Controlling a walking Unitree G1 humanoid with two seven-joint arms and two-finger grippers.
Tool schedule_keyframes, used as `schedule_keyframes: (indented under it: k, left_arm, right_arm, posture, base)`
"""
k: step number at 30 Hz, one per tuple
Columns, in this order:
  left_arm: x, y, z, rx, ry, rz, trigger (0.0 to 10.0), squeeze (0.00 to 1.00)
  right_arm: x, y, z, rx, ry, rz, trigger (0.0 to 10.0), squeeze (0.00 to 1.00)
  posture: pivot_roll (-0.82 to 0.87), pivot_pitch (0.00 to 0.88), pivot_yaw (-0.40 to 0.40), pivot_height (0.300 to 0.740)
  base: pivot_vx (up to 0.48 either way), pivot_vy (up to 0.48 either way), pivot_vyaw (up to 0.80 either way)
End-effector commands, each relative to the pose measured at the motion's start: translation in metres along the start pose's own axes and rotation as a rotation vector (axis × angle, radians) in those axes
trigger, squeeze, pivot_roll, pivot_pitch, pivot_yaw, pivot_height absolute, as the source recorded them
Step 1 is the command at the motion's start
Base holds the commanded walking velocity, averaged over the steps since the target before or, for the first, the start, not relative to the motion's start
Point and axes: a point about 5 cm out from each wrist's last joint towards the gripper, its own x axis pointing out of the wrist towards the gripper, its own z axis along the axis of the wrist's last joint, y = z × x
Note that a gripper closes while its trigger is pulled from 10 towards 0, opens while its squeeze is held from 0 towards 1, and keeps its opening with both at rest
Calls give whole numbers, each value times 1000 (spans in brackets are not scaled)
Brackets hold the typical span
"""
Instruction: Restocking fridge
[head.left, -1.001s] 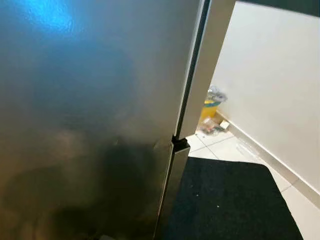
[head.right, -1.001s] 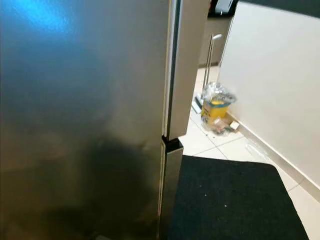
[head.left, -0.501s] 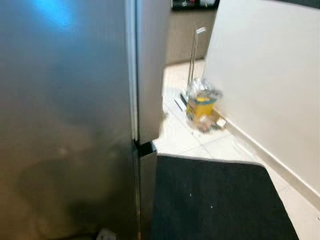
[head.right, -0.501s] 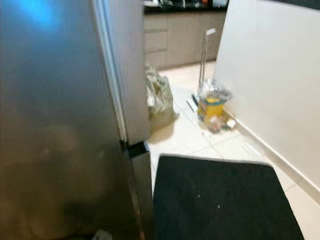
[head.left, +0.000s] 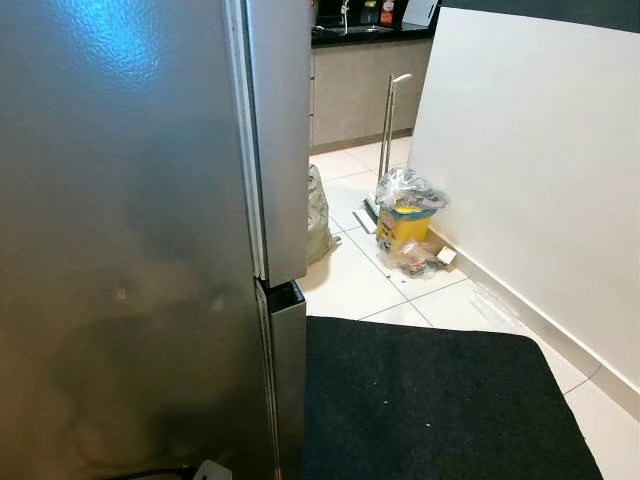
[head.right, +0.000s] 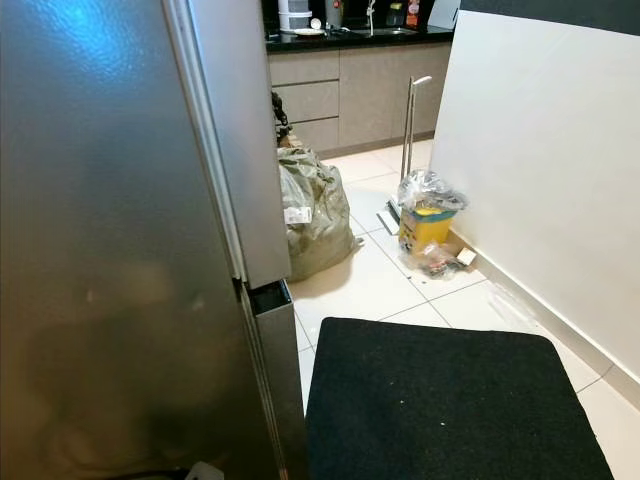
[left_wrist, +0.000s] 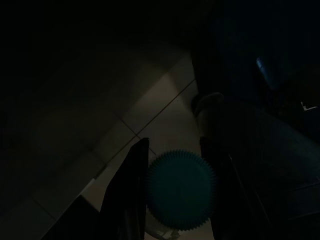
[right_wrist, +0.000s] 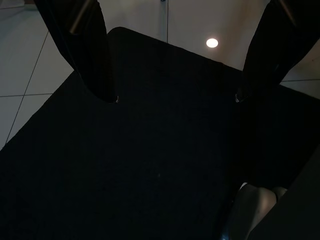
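The tall shiny silver fridge stood shut. The left tool squeezed a round ridged teal cap. The right tool hung wide open over the black floor mat.

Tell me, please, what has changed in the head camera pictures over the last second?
The view itself has swung: the steel fridge door now takes up less of the picture, and past its edge the tiled floor, a grey-green bag and kitchen cabinets have come into sight. That is camera movement, not things moving. The black mat, the yellow bin with plastic liner and the white wall panel appear to lie as before.
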Motion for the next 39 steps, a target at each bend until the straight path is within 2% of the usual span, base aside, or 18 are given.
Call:
schedule_keyframes:
  k: [1,12,25,39]
  left_arm:
    - [0,-5,-2,4,12,-20,10000,0]
    - [1,-6,-2,-5,11,-18,10000,0]
    - [1,-6,-7,-62,44,-3,10000,0]
    - [0,-7,-8,-65,56,-9,10000,0]
  right_arm:
    - [0,0,2,8,-8,2,10000,0]
    - [0,1,4,10,-22,10,10000,0]
    - [0,0,4,8,-17,9,10000,0]
    - [0,1,4,9,-17,11,10000,0]
  posture:
    - [-85,0,-16,740]
    - [-86,0,-19,740]
    - [-83,0,-21,740]
    - [-81,0,-22,740]
  base:
    - [0,0,0]
    - [0,0,0]
    - [0,0,0]
    - [-318,0,0]
